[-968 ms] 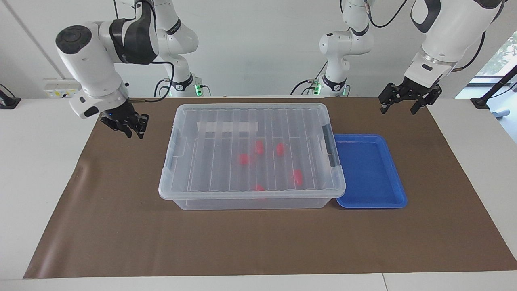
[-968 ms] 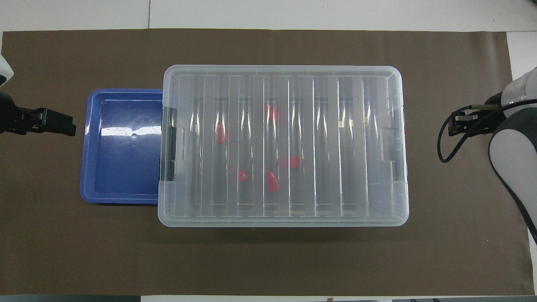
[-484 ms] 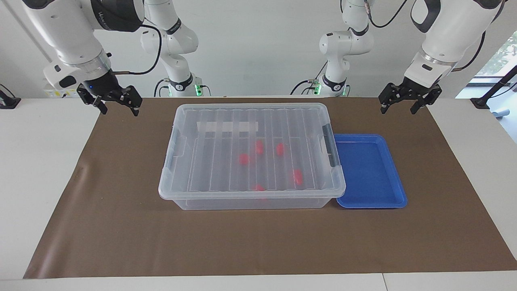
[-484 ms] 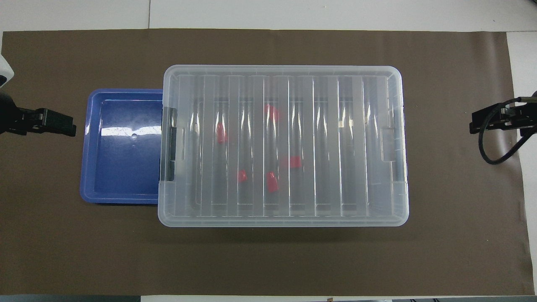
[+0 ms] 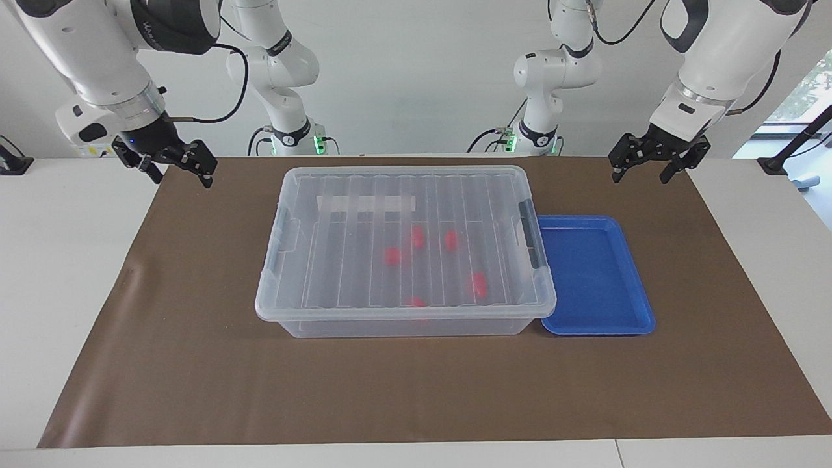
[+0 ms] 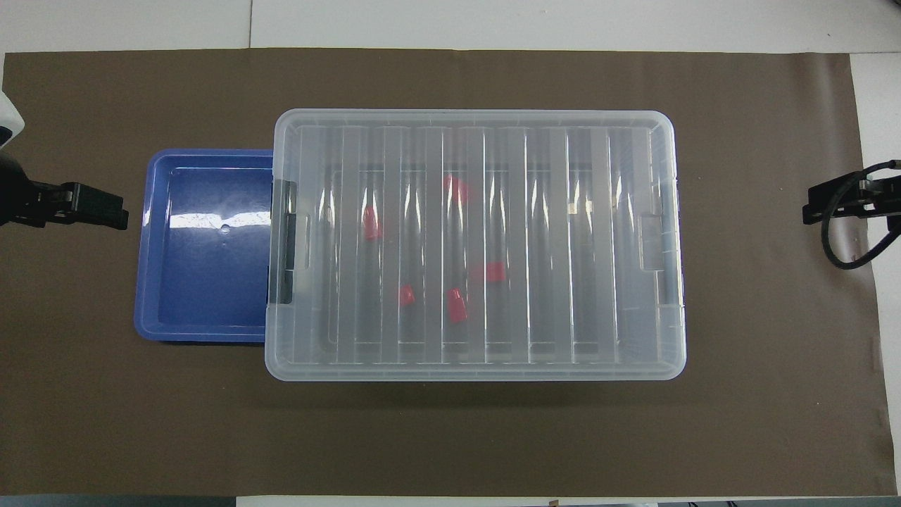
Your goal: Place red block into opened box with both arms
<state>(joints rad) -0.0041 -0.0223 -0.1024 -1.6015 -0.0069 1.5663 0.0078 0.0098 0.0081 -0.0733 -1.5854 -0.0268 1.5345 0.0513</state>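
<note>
The clear box (image 5: 403,323) (image 6: 479,372) stands mid-table with its ribbed lid (image 5: 351,273) lying on it. Several red blocks show through the lid, among them one red block (image 5: 479,285) (image 6: 371,223) and another (image 5: 392,255) (image 6: 457,305). My right gripper (image 5: 182,180) (image 6: 820,209) hangs open and holds nothing over the brown mat's edge at the right arm's end. Over the mat's edge at the left arm's end, my left gripper (image 5: 641,176) (image 6: 98,209) is open too, with nothing in it. Both are well apart from the box.
A shallow blue tray (image 5: 591,273) (image 6: 204,282) with nothing in it lies against the box on the side toward the left arm's end. A brown mat (image 5: 416,390) covers the white table.
The right gripper has risen and swung away from the box toward the table's edge, and its fingers have spread. The left arm, box and blocks have not moved.
</note>
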